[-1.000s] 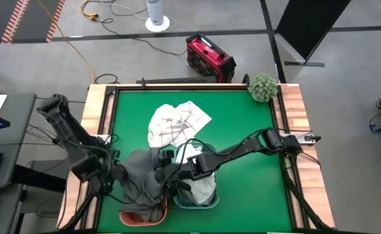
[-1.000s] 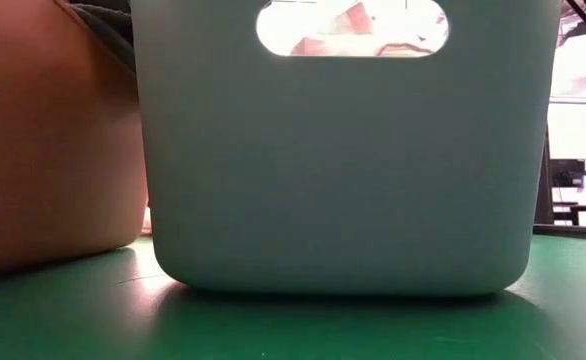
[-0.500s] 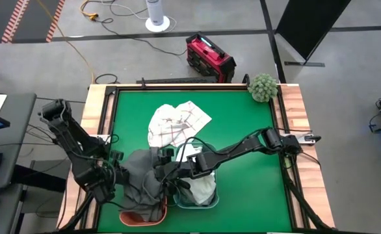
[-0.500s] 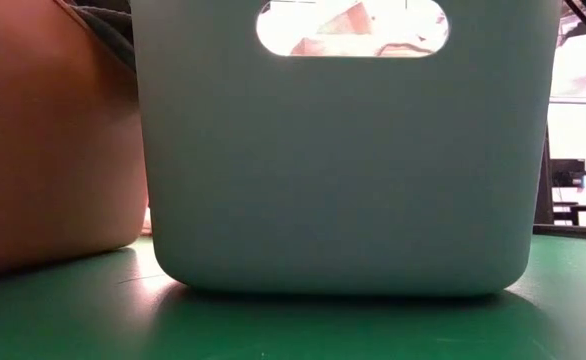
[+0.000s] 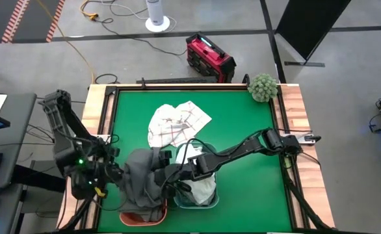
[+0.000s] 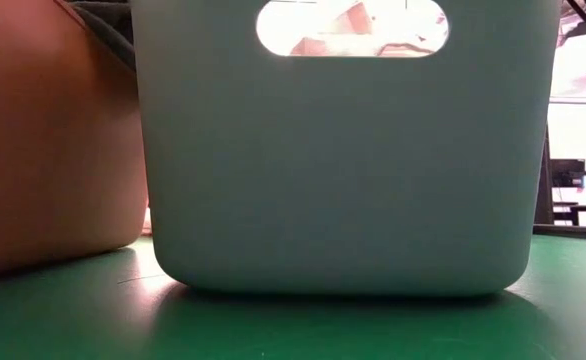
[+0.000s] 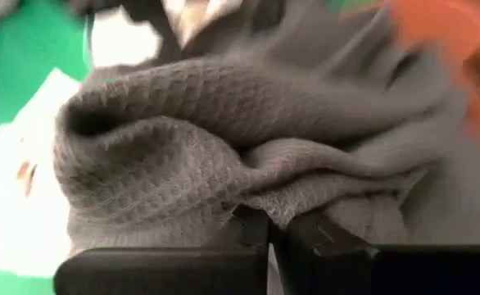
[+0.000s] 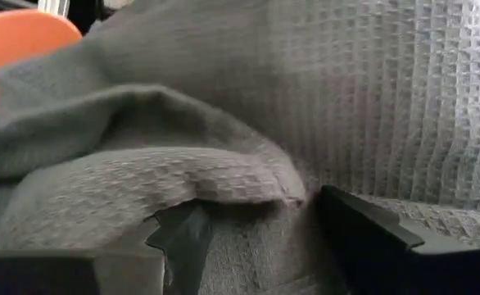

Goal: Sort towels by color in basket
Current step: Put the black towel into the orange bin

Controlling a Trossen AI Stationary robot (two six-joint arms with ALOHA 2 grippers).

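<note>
A dark grey waffle towel (image 5: pixel 142 179) is heaped over the far rim of the orange basket (image 5: pixel 142 219), and both grippers are at it. At the heap's left side, my left gripper (image 5: pixel 111 175) is shut on the cloth (image 7: pixel 224 139). From the right, my right gripper (image 5: pixel 168 179) reaches in; its fingers stand wide apart in the right wrist view, with grey cloth (image 8: pixel 305 98) bunched between them. A white towel (image 5: pixel 203 187) fills the pale basket (image 5: pixel 211 203). A white towel with red check lines (image 5: pixel 174 123) lies flat on the green mat. My left gripper pinches a thin edge of the grey towel (image 7: pixel 264 206) between its two fingers, coming from the table's left and slanting down. At most a thin bit seems caught. The rest of the towel lies slack on the orange basket. My right gripper has a rolled fold of the grey towel (image 8: pixel 224 184) lying between its spread fingers (image 8: pixel 183 233). Cloth touches both fingers. I cannot tell whether they grip it.
A green fuzzy ball (image 5: pixel 263 86) sits at the table's far right corner. In the low view, the pale basket's wall (image 6: pixel 343 180) and the orange basket (image 6: pixel 43 150) fill the picture. Bare green mat (image 5: pixel 242 123) lies on the far right.
My left arm has drawn back toward the table's left edge and risen, and its gripper has tipped toward level at the grey heap's left side. The heap's left edge has bunched up a little. My right arm has kept still.
</note>
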